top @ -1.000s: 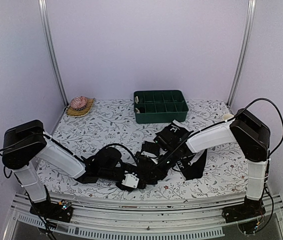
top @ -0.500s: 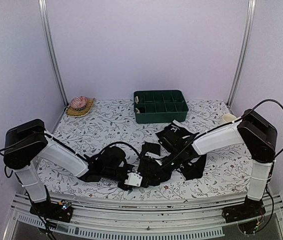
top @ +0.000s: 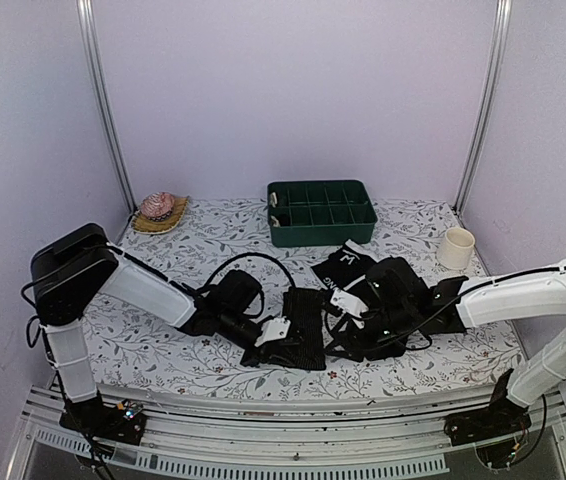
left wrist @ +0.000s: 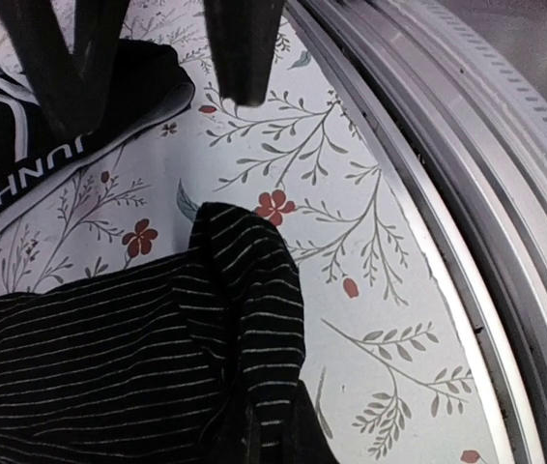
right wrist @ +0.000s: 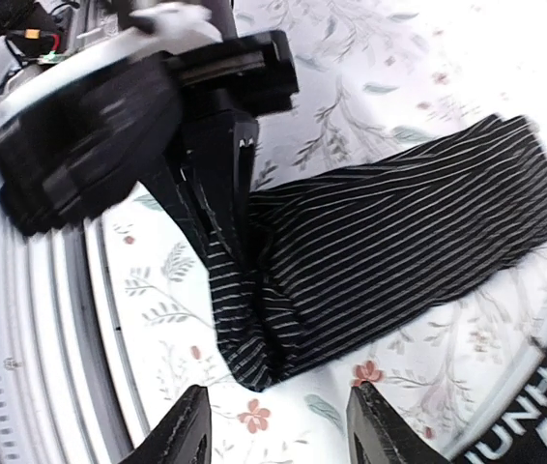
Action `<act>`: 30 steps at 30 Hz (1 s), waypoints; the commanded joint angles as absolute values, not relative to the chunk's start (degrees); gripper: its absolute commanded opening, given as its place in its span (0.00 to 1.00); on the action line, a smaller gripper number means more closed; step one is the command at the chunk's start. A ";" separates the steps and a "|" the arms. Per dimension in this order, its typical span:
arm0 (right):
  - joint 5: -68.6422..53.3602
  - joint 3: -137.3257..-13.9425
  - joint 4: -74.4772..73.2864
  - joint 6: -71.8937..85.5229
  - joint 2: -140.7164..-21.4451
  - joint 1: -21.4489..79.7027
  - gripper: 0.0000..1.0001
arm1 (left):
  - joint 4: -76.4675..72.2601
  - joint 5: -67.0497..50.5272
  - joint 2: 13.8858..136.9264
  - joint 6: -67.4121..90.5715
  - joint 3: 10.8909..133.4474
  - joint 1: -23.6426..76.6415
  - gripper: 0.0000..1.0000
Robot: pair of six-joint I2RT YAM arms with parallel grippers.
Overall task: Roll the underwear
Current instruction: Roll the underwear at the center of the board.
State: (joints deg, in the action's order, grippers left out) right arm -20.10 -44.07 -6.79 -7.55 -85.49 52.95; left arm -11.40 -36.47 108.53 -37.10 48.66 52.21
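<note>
1. Black knit fills the middle of the overhead view. A soft, flat striped brief (top: 308,335), black with fine white lines, lies near the tabletop's near edge at mid-width. The left gripper (top: 285,346) meets its near-left corner. The right gripper (top: 338,312) sits just beside its right side, above a crumpled black lettered brief (top: 348,265) with a white-printed waistband, nearer the centre. A dark green compartmented plastic tray (top: 321,235) stands at the far edge, and a cream cup (top: 456,247) stands toward the far-right corner.
2. From the left wrist, the striped brief's end is bunched into a thick, rounded fold on the floral-printed tabletop (left wrist: 380,242), close to the ridged metal rail (left wrist: 467,193) along the near edge. The right gripper's two dark fingers hang above, spread, with nothing between them.
3. From the right wrist, the left gripper's jaws are together, clamped on the puckered near end of the striped brief. The rest lies as a long, smooth band. The right gripper's dark fingers stand apart and empty.
4. Likely risks:
   - The pinch holds only a small lump of stretchy knit, so turning it may drag the whole band instead of rolling it.
   - The fold could spring loose with no second hold.
   - So near the rail, the fabric could slip over the near edge.
   - The open right fingers could snag the lettered brief below.
</note>
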 commanded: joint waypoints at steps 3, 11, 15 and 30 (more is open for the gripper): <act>-2.52 -36.17 3.84 -14.88 -76.93 60.56 0.50 | -4.97 -43.78 115.41 -29.07 49.34 47.80 0.00; 7.08 -36.76 7.17 -22.42 -82.79 69.97 0.50 | -1.06 -49.31 120.45 -22.93 53.42 42.80 0.00; 11.64 -39.62 7.59 -25.88 -88.47 73.04 0.50 | 0.70 -49.65 122.61 -21.57 55.20 41.61 0.00; 16.83 -45.10 10.11 -33.25 -99.80 73.39 0.50 | 2.98 -50.88 124.54 -21.31 57.30 40.34 0.00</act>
State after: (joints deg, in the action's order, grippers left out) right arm 14.37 -43.46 8.82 -31.20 -97.32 73.19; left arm -3.92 -59.83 120.62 -21.30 58.81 42.11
